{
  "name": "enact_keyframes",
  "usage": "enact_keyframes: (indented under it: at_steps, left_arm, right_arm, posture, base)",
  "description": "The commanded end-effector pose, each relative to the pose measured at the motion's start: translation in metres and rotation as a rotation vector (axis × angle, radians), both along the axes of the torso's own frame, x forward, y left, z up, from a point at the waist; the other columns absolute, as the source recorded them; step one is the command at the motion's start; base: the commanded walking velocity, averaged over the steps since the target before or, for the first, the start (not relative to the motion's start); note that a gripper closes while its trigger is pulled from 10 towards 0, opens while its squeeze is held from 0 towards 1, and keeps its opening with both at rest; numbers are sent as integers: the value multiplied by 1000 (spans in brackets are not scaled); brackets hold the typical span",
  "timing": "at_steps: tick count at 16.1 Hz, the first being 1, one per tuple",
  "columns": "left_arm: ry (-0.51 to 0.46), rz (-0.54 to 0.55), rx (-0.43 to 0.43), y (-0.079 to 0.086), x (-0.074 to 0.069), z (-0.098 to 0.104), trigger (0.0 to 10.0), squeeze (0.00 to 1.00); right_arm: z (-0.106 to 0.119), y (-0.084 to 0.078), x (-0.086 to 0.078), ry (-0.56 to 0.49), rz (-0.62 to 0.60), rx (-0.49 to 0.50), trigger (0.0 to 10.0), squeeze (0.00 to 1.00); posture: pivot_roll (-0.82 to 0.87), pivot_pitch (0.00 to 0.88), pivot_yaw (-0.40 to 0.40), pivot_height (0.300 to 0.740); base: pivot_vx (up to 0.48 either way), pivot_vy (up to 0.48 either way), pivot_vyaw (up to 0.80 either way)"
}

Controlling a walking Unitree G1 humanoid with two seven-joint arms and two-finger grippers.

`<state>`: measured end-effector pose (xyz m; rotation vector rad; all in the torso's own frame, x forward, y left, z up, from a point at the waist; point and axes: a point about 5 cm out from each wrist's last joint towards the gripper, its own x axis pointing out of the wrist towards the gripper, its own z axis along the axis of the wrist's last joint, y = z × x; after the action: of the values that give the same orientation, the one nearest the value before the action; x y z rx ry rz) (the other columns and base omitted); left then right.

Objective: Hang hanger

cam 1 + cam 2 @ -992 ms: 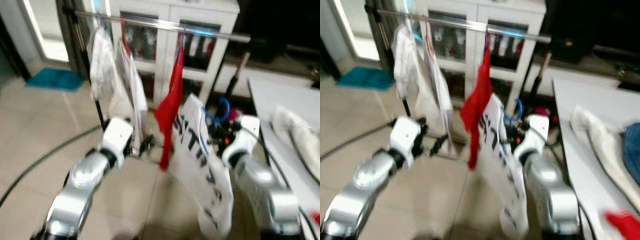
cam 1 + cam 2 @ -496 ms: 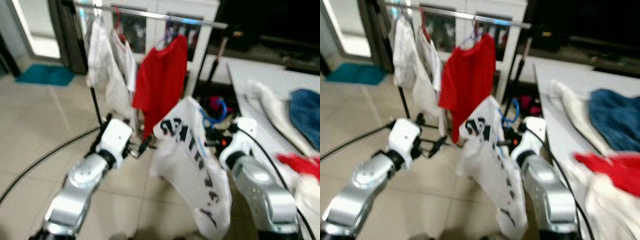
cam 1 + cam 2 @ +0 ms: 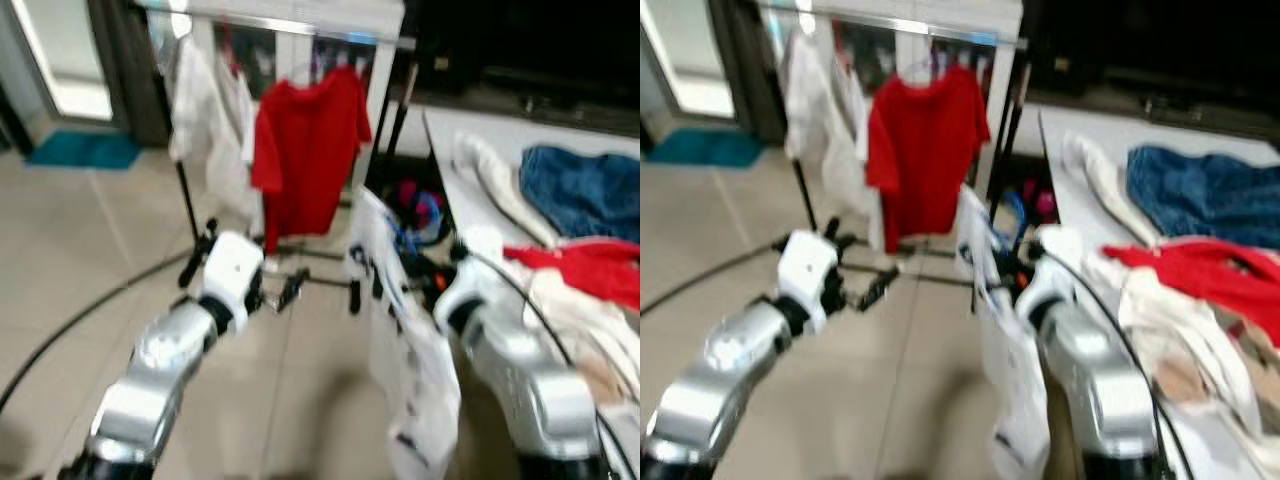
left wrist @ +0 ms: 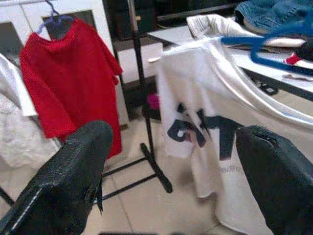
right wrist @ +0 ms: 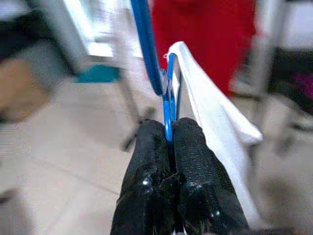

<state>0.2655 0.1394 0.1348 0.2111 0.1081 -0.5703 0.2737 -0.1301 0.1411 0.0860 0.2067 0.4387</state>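
My right gripper (image 5: pixel 168 129) is shut on the wire of a blue hanger (image 5: pixel 146 49) that carries a white T-shirt (image 3: pixel 405 340) with black lettering. The shirt hangs low in front of my right arm, its cloth also draped beside the fingers (image 5: pixel 210 117). My left gripper (image 3: pixel 295 288) is open and holds nothing; it points toward the white T-shirt (image 4: pixel 210 122). Beyond both stands a clothes rack with a silver rail (image 3: pixel 300 25). A red T-shirt (image 3: pixel 310 150) hangs from it on a hanger, with white garments (image 3: pixel 205 110) to its left.
A white table (image 3: pixel 450 135) runs along the right, piled with blue jeans (image 3: pixel 580 180), a red garment (image 3: pixel 585 265) and pale clothes. A black cable (image 3: pixel 60 330) curves over the tiled floor on the left. A teal mat (image 3: pixel 85 150) lies far left. White cabinets stand behind the rack.
The whole view has shifted, so the camera moved: the rack sits further left and more of the table shows. The red shirt now faces me. The held white shirt has swung edge-on.
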Motion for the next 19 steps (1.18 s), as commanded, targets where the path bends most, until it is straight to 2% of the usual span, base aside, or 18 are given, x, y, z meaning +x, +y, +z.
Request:
enact_keyframes:
  at_steps: [1,3,5,6,7,8,9,10,11,12,19]
  left_arm:
    - [-4,-23,0,-6,7,4,10000,1000]
    - [-13,-8,11,-6,11,5,10000,1000]
    - [-36,-9,8,-15,25,13,10000,976]
    - [-47,-12,2,-20,30,17,10000,180]
    - [-54,-14,-1,-23,32,19,10000,180]
    - [-61,-11,-9,-26,35,21,10000,0]
    - [-80,9,-30,-31,43,25,8392,0]
    - [-80,9,-30,-31,43,25,8392,0]
    - [-95,24,-41,-34,49,26,1804,0]
    - [-98,39,-41,-34,51,27,0,0]
    - [-108,111,-24,-35,59,24,0,0]
  right_arm:
    - [12,5,1,-68,77,14,10000,0]
    - [15,8,3,-82,108,10,10000,0]
    - [26,20,10,-126,210,-3,10000,0]
    - [29,23,12,-138,237,-5,10000,0]
    - [31,25,13,-145,251,-7,10000,0]
    - [32,28,14,-152,271,-6,10000,0]
    - [36,33,15,-171,308,4,10000,0]
    - [36,33,15,-171,308,4,10000,0]
    - [39,37,16,-184,335,13,10000,0]
    - [40,38,16,-188,347,17,10000,0]
    - [44,38,18,-197,366,72,10000,0]
  posture:
    - [31,0,-58,740]
    - [31,0,-59,740]
    - [32,0,-68,740]
    - [32,0,-70,740]
    - [32,0,-70,740]
    - [31,0,-71,740]
    - [23,0,-69,740]
    - [23,0,-69,740]
    - [18,0,-69,740]
    - [18,0,-69,740]
    - [26,0,-77,740]
  base:
    - [0,0,0]
    - [0,0,0]
    - [0,0,0]
    - [0,0,0]
    - [0,0,0]
    - [0,0,0]
    - [0,0,0]
    - [0,0,0]
    - [0,0,0]
    - [0,0,0]
    - [0,0,0]
